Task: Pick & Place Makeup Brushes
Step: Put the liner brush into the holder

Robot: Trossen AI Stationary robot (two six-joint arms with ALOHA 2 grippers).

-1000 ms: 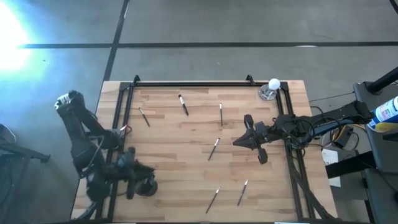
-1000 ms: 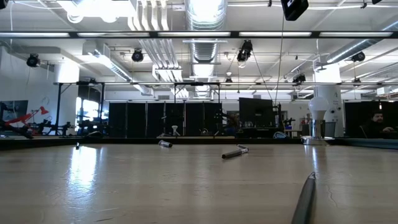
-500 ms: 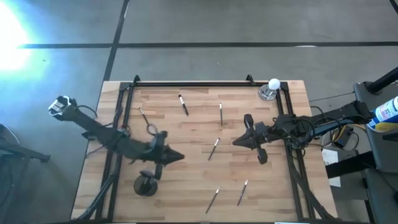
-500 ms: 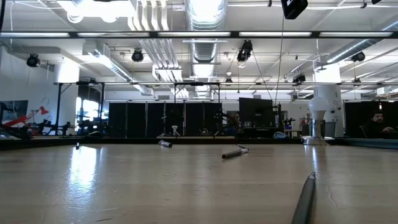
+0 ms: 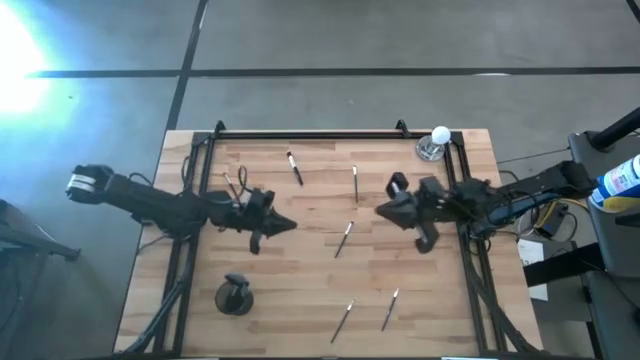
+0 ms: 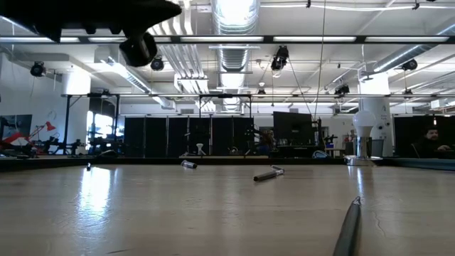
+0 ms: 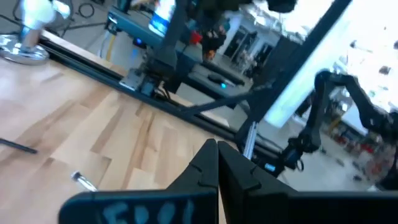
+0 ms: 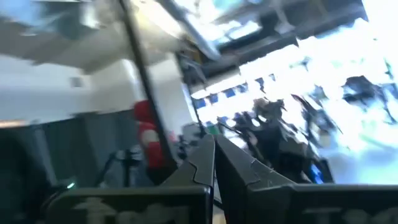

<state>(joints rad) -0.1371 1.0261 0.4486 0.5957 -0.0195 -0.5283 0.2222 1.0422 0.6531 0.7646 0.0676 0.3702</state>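
Several thin makeup brushes lie flat on the wooden table: one (image 5: 294, 167) and another (image 5: 355, 183) toward the far edge, one (image 5: 343, 239) in the middle, two (image 5: 342, 320) (image 5: 390, 310) near the front. My left gripper (image 5: 288, 225) hovers left of the middle, shut and holding nothing, pointing level toward the table's right; its wrist view shows its fingers (image 7: 208, 163) closed together. My right gripper (image 5: 381, 210) hovers right of the middle, shut and holding nothing, pointing toward the table's left and tipped up; its wrist view (image 8: 213, 152) looks into the room.
A dark round cup (image 5: 234, 296) stands at the near left. A white ball on a clear stand (image 5: 438, 141) sits at the far right corner. A black frame (image 5: 300, 135) runs along the table's far and side edges. One brush (image 5: 229, 181) lies beside my left arm.
My left gripper has swung from above the dark cup at the near left toward the table's middle and far side, and now points level to the right. The cup stays in place. My right gripper has risen a little and tipped upward.
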